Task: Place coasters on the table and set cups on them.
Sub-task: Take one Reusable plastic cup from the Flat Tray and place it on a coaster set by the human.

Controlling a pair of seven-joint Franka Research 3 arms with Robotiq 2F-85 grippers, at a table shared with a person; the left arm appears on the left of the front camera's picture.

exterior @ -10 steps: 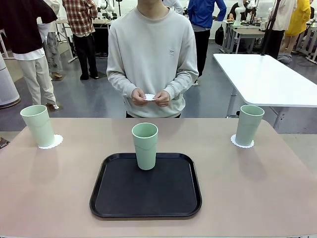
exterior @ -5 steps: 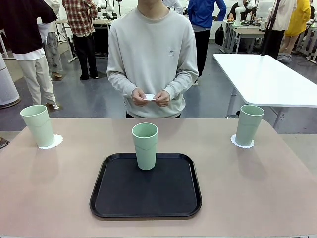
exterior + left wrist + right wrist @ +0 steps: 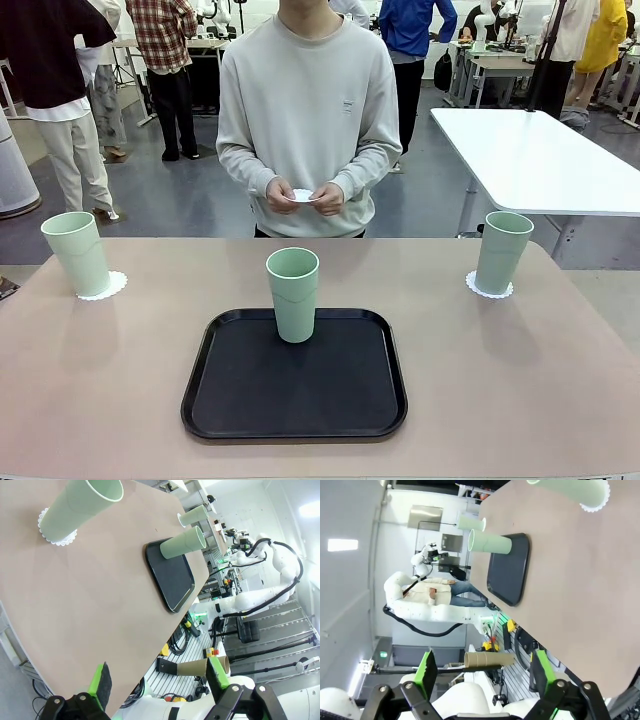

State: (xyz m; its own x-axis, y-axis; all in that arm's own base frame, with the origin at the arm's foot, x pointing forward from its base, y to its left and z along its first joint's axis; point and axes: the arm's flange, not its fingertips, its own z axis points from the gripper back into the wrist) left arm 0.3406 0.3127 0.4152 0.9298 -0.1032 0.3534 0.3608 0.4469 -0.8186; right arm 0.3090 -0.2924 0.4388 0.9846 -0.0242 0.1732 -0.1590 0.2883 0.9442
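**One cup waits on the tray**

The left gripper (image 3: 159, 672) and right gripper (image 3: 482, 660) hang empty, fingers spread wide. At centre frame the last cup (image 3: 293, 295) stands on the black tray (image 3: 295, 400). It is probably light, slick plastic, best pinched mid-wall. Farther back, the left cup (image 3: 77, 253) and right cup (image 3: 502, 252) sit on coasters (image 3: 103, 290). The person's hands (image 3: 327, 198) hold a flimsy third coaster (image 3: 302, 196).

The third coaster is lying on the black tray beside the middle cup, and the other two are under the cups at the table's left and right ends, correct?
Not quite. The third coaster isn't on the black tray; the person's hands hold it, as the front view shows. The left coaster and right coaster do lie under the left cup and right cup.
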